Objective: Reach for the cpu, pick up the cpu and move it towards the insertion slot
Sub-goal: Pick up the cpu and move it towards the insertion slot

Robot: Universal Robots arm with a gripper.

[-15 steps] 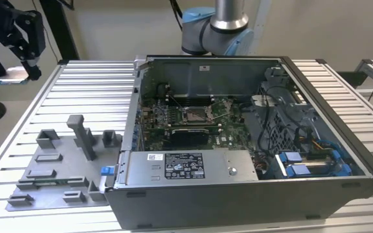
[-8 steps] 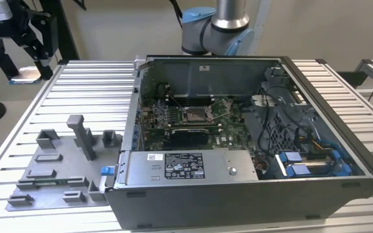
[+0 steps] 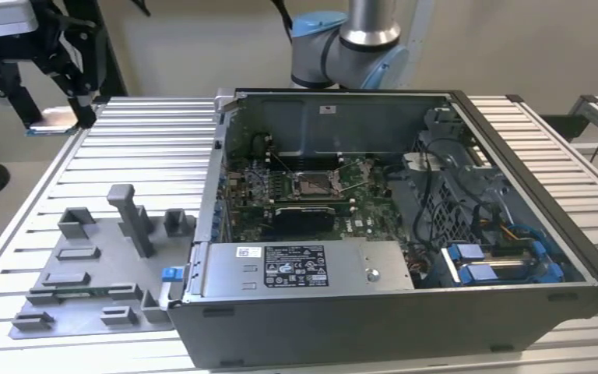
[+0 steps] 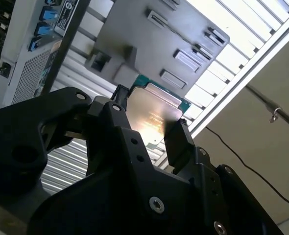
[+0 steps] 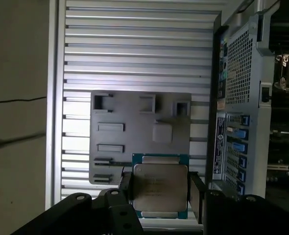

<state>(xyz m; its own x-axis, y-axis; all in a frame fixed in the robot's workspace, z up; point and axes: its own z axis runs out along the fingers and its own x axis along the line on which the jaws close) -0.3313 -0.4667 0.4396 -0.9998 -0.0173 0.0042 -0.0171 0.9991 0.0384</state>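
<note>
Second wrist view shows the jaws clamping the cpu (image 4: 152,115), held clear of the fixture plate (image 4: 134,27).

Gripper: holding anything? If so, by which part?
The gripper holds the cpu, pinched by two opposite side edges between its fingers; the metal top is left uncovered.

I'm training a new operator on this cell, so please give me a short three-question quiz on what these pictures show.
1. True or false: the gripper is shut on the cpu.
2. The insertion slot sits: A inside the open computer case; B on the grey fixture plate; C in the gripper.
3. Fill in: the gripper is toward the exterior view's ___ of the case.
Key: 1 true; 2 A; 3 left.
</note>
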